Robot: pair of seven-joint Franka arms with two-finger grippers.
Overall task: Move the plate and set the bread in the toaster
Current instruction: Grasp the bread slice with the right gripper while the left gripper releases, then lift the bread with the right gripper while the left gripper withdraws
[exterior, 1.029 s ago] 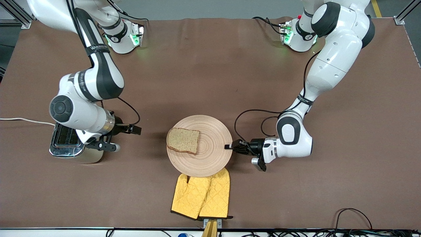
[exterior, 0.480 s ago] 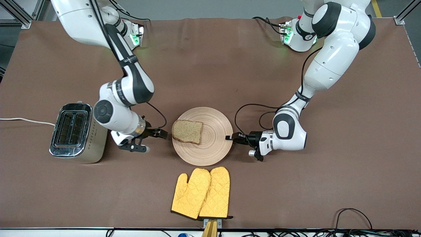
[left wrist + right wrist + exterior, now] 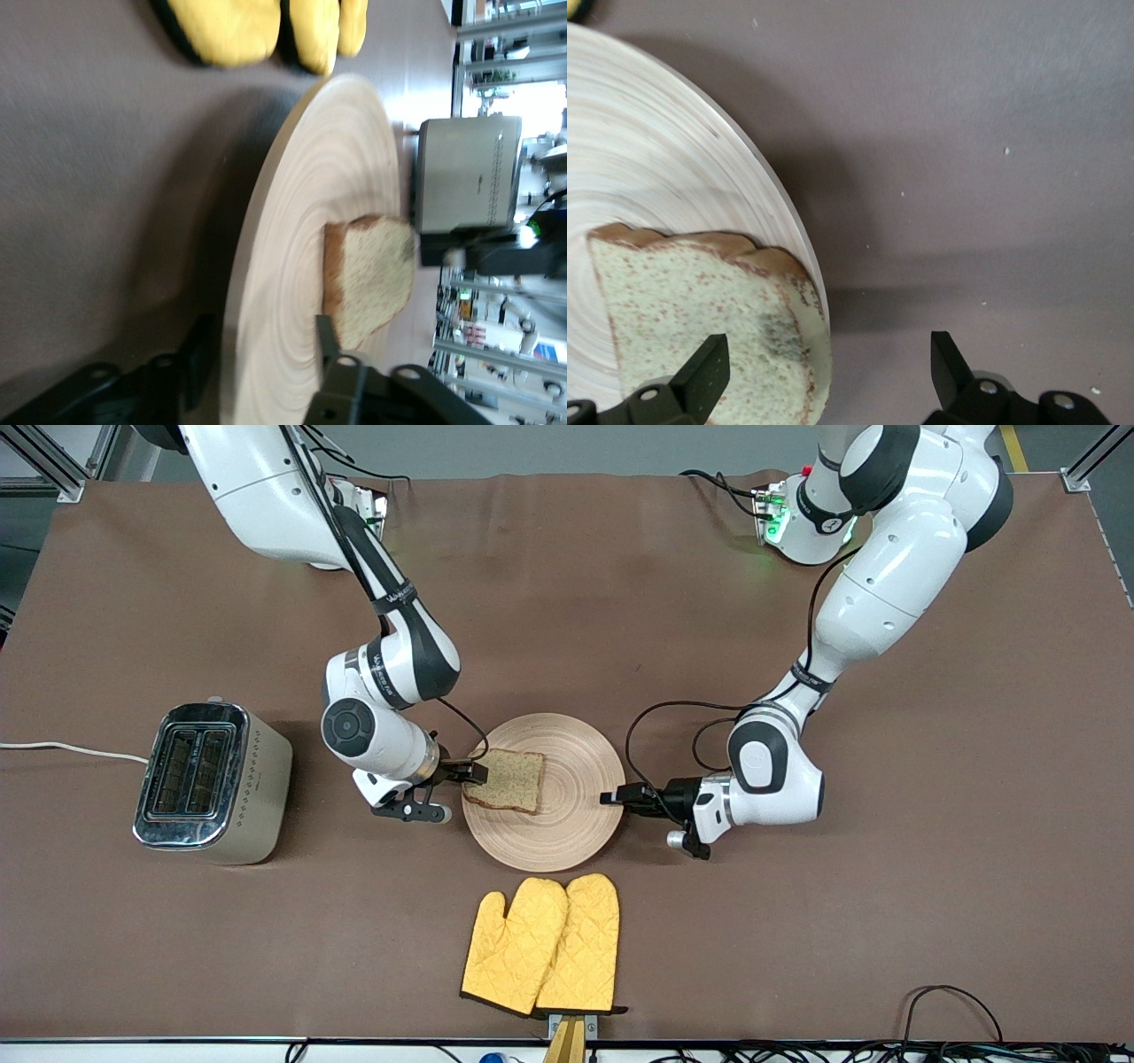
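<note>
Plate and bread now sit mid-frame, clear of the yellow mitts, and the right gripper has swung over from the toaster.
We see the bread lying flat on the plate straight ahead of that gripper, one corner between its wide-spread fingers, so the right arm is nearer. The left gripper has loosened, jaws parted astride the plate's rim.
</note>
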